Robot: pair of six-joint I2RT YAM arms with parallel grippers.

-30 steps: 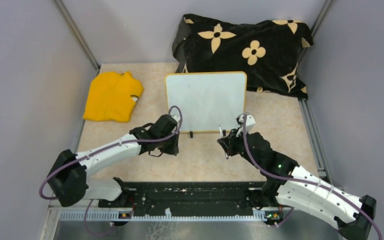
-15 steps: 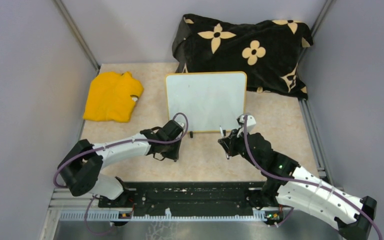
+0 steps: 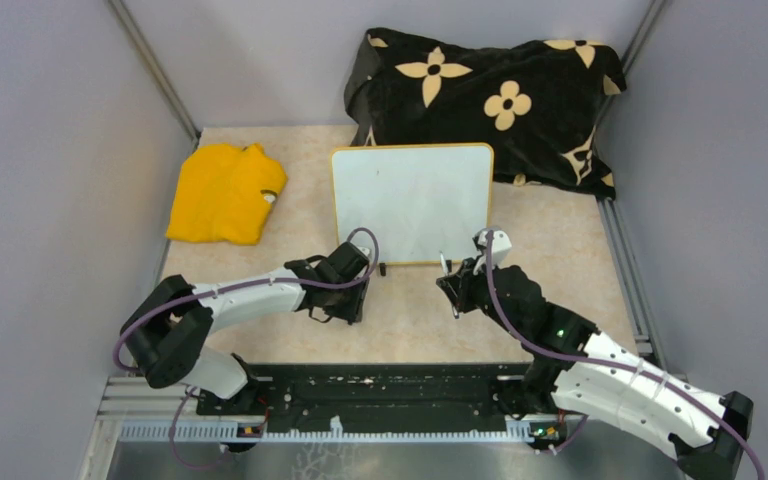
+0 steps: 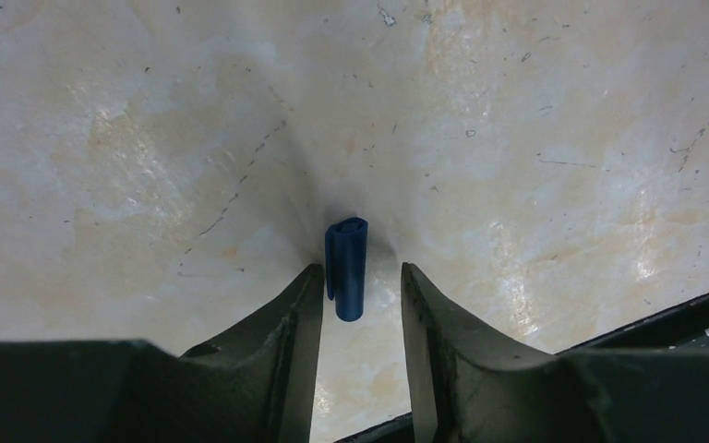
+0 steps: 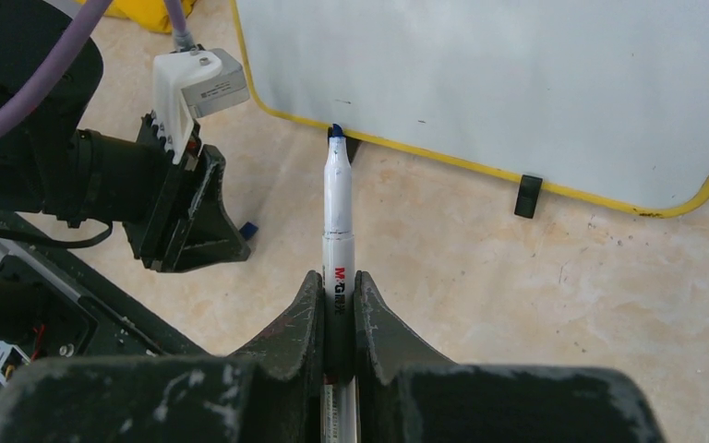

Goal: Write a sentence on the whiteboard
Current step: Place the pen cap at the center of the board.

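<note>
Clamped in the right gripper (image 5: pixel 337 286), the marker (image 5: pixel 337 198) points tip-first at the near edge of the board (image 5: pixel 517 83), just ahead (the left gripper (image 4: pixel 361 269), jaws narrowly parted, straddles the cap (image 4: pixel 346 268)).

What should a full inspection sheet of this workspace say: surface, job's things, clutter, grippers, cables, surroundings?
Surface: beige table, fine scratches.
Job's things: whiteboard blank, no writing seen; marker uncapped, tip toward the board's near edge; blue cap on the table.
Clutter: yellow cloth left of the board; black cloth with flowers behind it.
Grippers: left gripper open, astride the cap; right gripper shut on the marker.
Cables: purple cables along both arms, no snag seen.
Surroundings: grey walls, metal rails.
</note>
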